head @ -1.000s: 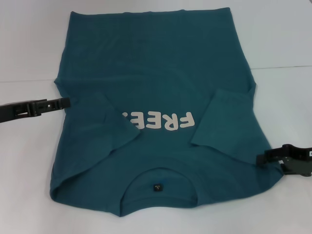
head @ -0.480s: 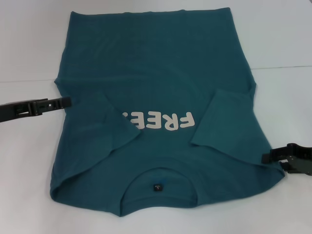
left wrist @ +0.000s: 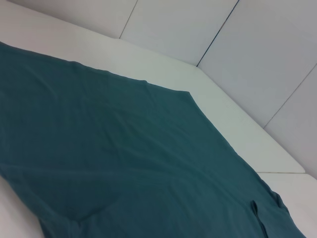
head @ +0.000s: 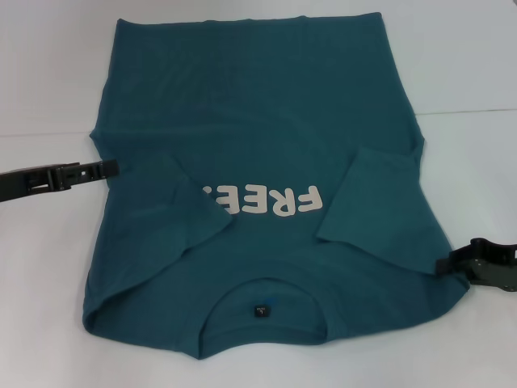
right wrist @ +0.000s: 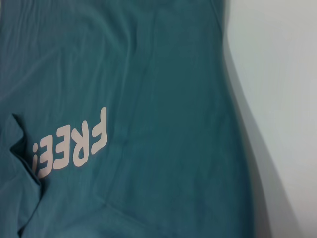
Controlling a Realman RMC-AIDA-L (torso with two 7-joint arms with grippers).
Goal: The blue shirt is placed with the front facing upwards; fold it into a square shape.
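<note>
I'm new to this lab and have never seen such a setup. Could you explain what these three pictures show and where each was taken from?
A two-armed robot is folding laundry. The wide picture comes from its head camera, looking down at a white table. On it lies the blue shirt, front up, collar nearest the robot, both sleeves already folded inward. The left gripper sits at the shirt's left edge, the right gripper at its right edge near the shoulder. The other two pictures come from cameras on the wrists; they show only cloth and table, not the fingers. Whether anything is held cannot be told.
</note>
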